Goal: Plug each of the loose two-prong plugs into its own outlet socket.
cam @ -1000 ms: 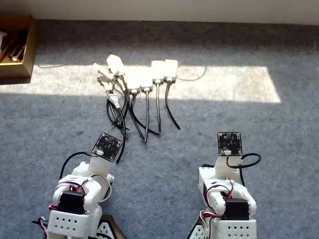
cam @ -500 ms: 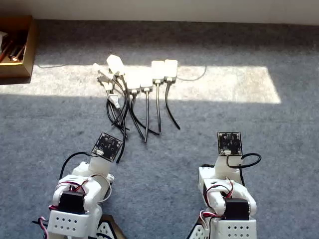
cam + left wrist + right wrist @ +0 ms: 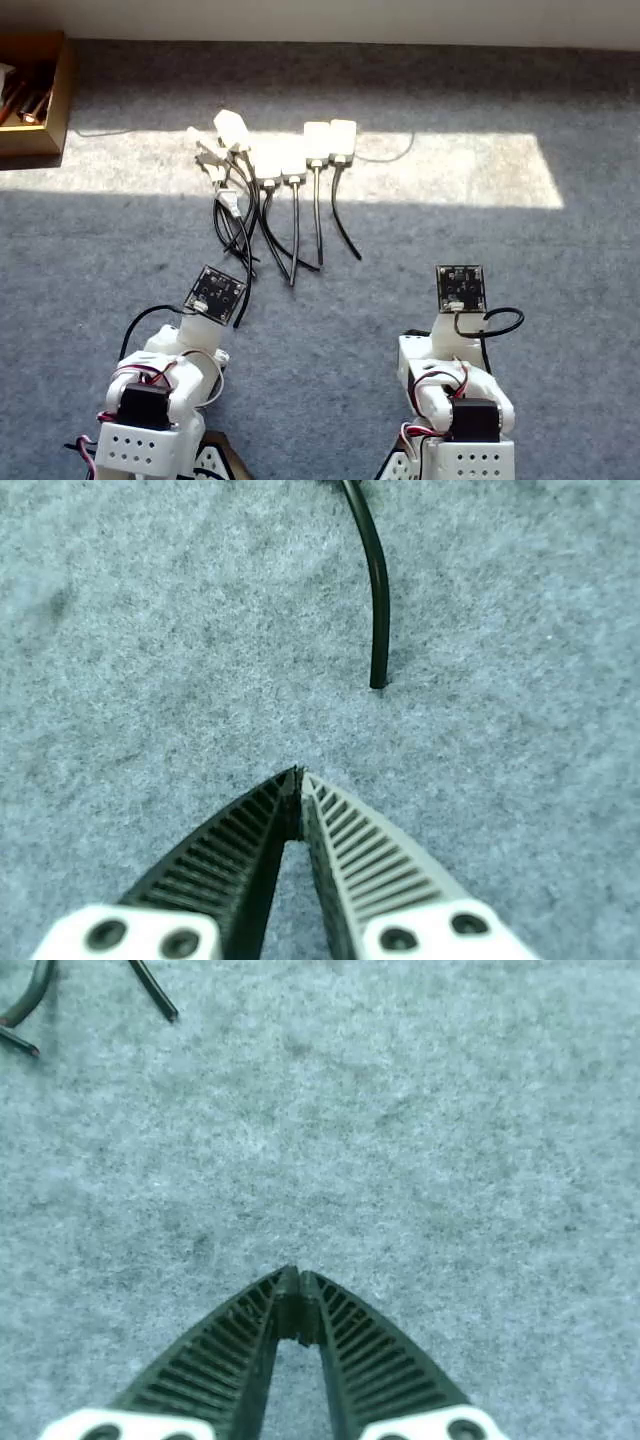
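Several white plugs (image 3: 285, 155), from above: bunched on the grey carpet (image 3: 500, 290), black cords (image 3: 295, 240) trailing, well apart from left arm (image 3: 165, 390) and right arm (image 3: 455, 395).
Left wrist: left gripper (image 3: 299, 780) pinched shut, holding nothing; one cord end (image 3: 377, 630) near.
Right wrist: right gripper (image 3: 298, 1282) pinched shut, empty.
Risk: cords cross, so pulling one plug may drag others.
Writing: none to read.

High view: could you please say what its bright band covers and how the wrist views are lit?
High view: a sunlit band crosses the carpet over the white plugs and sockets, their black cords trailing into shade; left wrist view: uneven light on the left tool; right wrist view: even light on the right tool.
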You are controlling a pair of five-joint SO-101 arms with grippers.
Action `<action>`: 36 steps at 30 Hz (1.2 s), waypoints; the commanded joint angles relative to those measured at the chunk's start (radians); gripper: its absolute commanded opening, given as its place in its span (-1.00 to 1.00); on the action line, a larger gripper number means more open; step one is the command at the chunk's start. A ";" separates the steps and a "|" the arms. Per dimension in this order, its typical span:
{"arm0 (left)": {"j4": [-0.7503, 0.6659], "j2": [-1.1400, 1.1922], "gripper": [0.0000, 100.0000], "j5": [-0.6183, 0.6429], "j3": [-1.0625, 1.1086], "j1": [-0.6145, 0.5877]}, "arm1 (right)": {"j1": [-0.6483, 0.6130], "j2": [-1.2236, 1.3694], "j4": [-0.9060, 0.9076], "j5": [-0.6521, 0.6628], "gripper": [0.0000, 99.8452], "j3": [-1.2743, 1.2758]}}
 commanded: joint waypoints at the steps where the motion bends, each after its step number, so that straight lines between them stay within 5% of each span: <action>1: 0.003 -0.004 -0.99 0.006 0.019 -0.001 | -0.002 -0.010 0.007 -0.008 -0.98 0.137; 15: 0.003 -0.002 -0.99 0.008 0.019 0.085 | -0.048 -0.010 0.005 -0.009 -0.98 0.137; 27: 0.000 -0.004 -0.99 0.006 0.019 0.394 | -0.236 -0.010 -0.088 -0.008 -0.98 0.137; 30: -0.034 -0.004 -0.99 -0.005 0.019 0.343 | -0.242 -0.010 -0.137 0.043 -0.98 0.137; 36: -0.267 -0.005 -0.99 -0.199 0.019 0.030 | -0.160 -0.010 -0.234 0.434 -0.98 0.137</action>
